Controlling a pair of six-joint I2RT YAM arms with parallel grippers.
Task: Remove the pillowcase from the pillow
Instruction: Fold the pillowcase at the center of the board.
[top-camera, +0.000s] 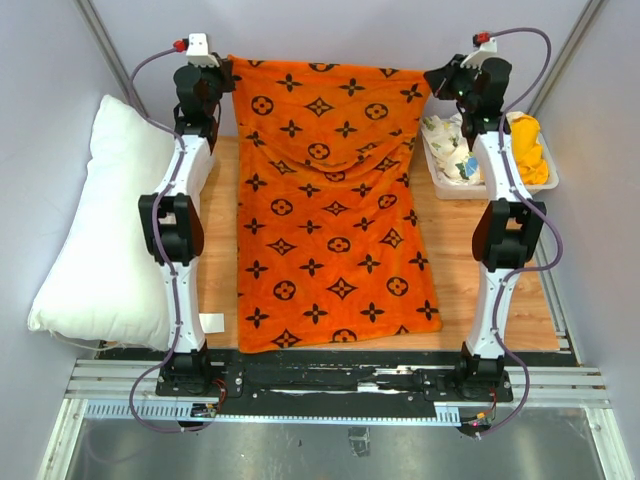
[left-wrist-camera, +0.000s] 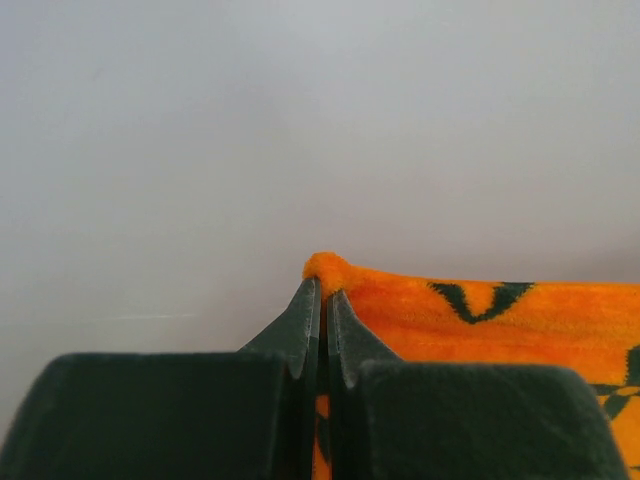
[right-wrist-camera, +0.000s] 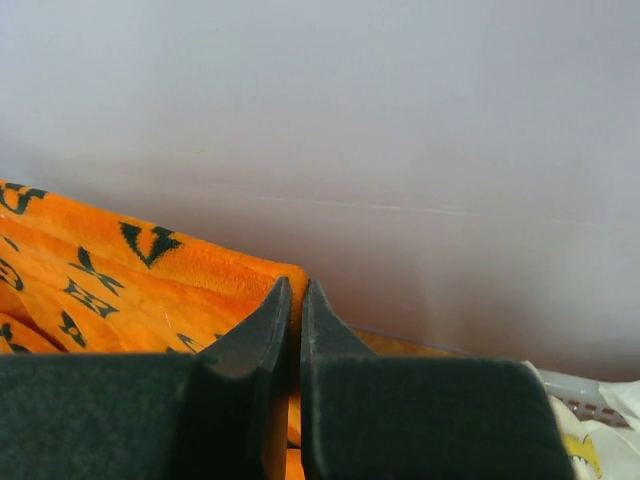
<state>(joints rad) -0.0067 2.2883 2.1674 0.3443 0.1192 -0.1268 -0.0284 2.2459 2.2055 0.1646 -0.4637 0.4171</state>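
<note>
from the top camera: shows the whole pillowcase (top-camera: 330, 200) spread out, far edge lifted and pulled taut between the two arms, near edge lying on the worktop (top-camera: 452, 260) close to the arm bases. pinches the far left corner in the left gripper (top-camera: 228, 75) and the far right corner in the right gripper (top-camera: 437, 80). sags in soft folds across the middle. puts the pillow (top-camera: 100, 240) fully outside the case, left of the left arm, leaning against the side wall and apart from the orange fabric. places a bin (top-camera: 440, 188) at the far right of the worktop, with a white floral cloth (top-camera: 445, 135) and a yellow cloth (top-camera: 530, 150) inside.

from the left wrist: makes plain what the top view only hints at, fingers (left-wrist-camera: 305, 320) clenched with a nub of orange corner poking out above the tips. leaves pillow and bin out of frame.

from the right wrist: likewise shows fingers (right-wrist-camera: 275, 320) pressed together on the orange corner, plus a sliver of the bin rim (right-wrist-camera: 590, 405) and floral cloth (right-wrist-camera: 600, 445) at lower right.
</note>
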